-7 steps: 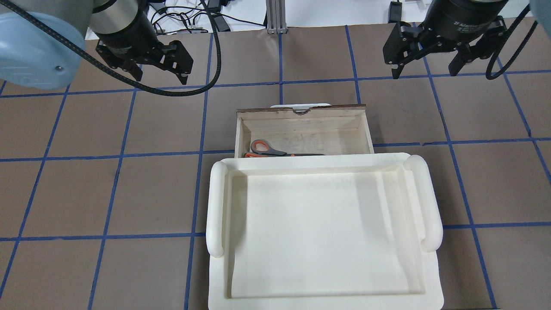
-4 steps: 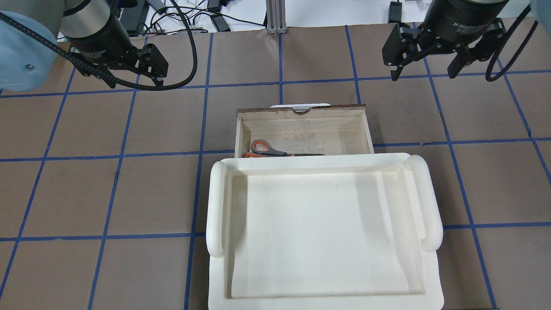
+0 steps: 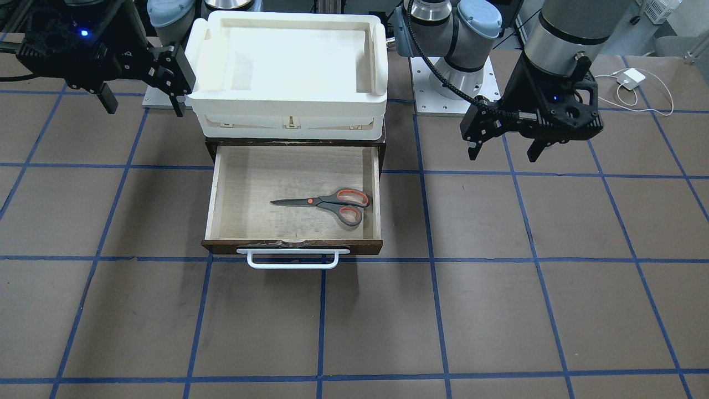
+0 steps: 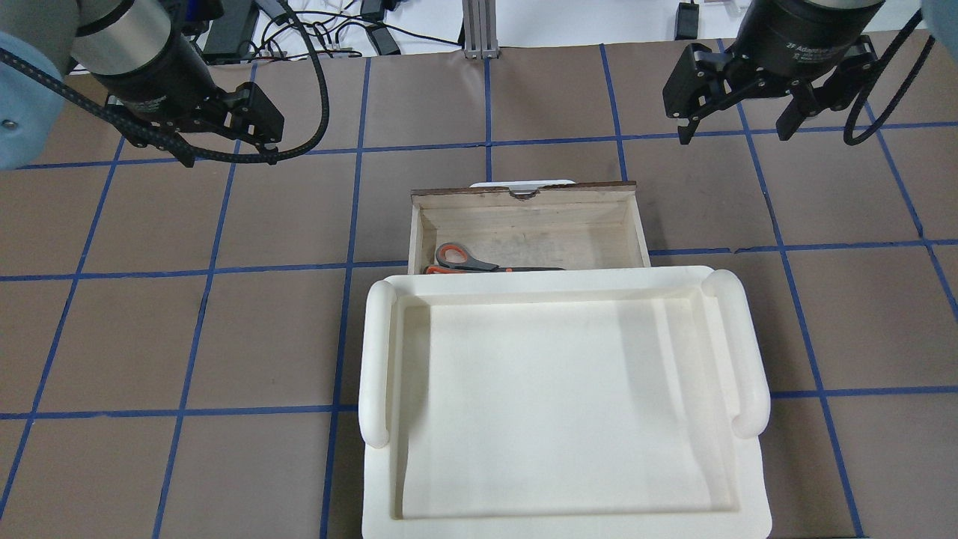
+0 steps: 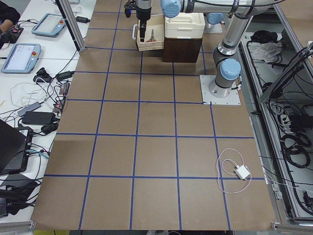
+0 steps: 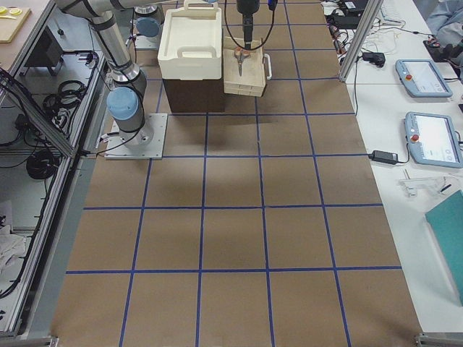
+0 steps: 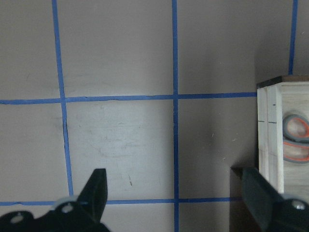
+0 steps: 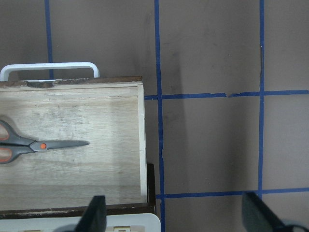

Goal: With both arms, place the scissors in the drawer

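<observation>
The closed grey-and-orange scissors [image 3: 322, 203] lie flat inside the open dark brown drawer [image 3: 266, 172], handles toward the robot's left.

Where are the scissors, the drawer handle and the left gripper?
scissors [image 3: 317, 202]: exterior front-facing view, where the blades meet the handles.
drawer handle [image 3: 292, 266]: exterior front-facing view, middle of the white bar.
left gripper [image 3: 503, 156]: exterior front-facing view, midway between its fingertips.

overhead: behind the robot [image 3: 443, 33], looking forward and down, close over the drawer [image 4: 524, 192] | front: across the table [image 3: 498, 310], facing the robot, steep | sides: one at each table end, high and far | wrists: near, straight down; both share the drawer, left only its edge
</observation>
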You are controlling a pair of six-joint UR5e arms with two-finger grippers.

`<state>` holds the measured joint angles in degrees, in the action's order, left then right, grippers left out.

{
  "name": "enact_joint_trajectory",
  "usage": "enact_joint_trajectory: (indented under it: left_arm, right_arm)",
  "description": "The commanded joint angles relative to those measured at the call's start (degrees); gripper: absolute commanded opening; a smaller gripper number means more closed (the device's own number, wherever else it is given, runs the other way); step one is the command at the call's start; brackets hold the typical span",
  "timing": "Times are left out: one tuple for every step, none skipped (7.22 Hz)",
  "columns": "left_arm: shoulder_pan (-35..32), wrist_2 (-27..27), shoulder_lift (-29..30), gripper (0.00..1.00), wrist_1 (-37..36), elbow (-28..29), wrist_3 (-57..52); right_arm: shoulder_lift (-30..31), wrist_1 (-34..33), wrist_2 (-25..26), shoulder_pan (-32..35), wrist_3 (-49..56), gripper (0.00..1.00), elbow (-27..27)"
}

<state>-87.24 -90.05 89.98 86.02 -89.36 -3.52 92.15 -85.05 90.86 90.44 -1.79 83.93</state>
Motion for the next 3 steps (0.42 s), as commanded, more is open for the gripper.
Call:
enact_joint_trajectory:
  left_arm:
    - [-0.12, 0.31, -0.33, 1.0, 0.12, -0.98, 0.0]
    - [-0.03, 0.23, -0.68, 1.0, 0.11, -1.34, -0.09]
    - [0.05, -0.21, -1.03, 1.0, 0.38, -1.52, -0.09]
  right_arm:
    - [-0.13, -0.03, -0.07, 0.0, -0.06, 1.0, 0.0]
    - [-0.13, -0.03, 0.02, 0.0, -0.06, 1.0, 0.0]
    - [-0.13, 0.14, 0.19, 0.0, -0.06, 1.0, 0.0]
